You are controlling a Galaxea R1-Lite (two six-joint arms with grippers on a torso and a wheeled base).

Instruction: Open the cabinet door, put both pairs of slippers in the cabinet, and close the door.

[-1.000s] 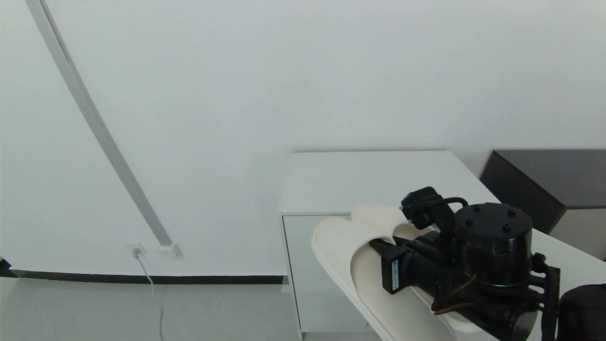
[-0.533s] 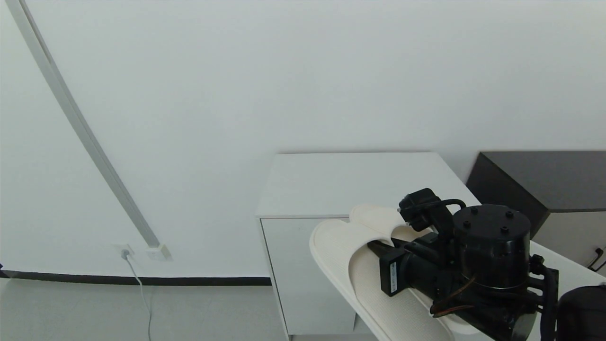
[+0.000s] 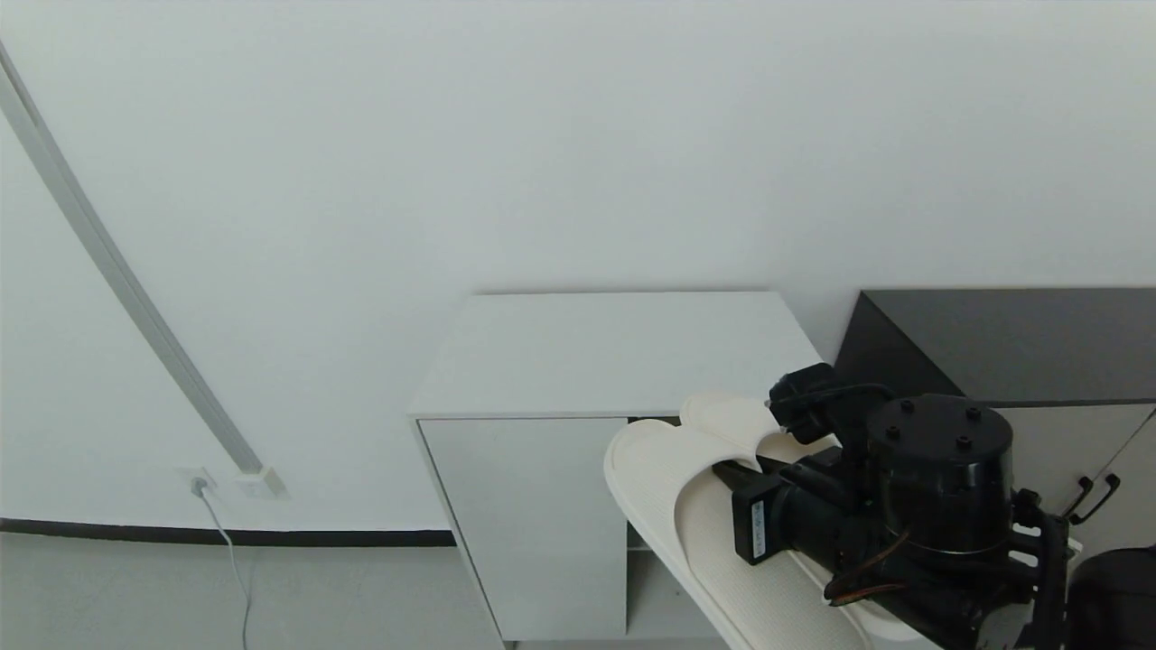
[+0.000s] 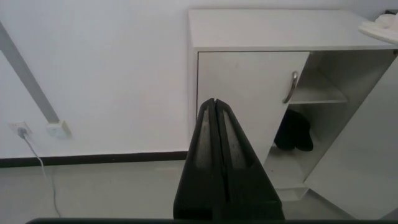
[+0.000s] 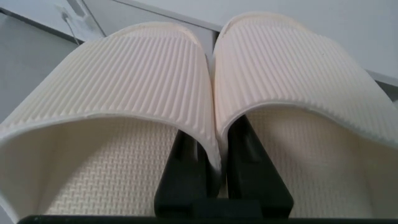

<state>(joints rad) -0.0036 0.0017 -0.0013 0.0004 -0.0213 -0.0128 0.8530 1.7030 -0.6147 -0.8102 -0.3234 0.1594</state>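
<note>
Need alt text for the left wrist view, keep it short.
The left end effector, fingers pressed shut, points toward a white cabinet with its open door swung outward. Inside, a dark object sits below a shelf. The closed door carries a metal handle.

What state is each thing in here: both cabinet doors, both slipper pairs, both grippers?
Left cabinet door, shut.
Right cabinet door, swung open.
Cream slippers, held up in the right gripper.
Dark slippers, inside the cabinet, under the shelf.
Left gripper, fingers shut, empty.
</note>
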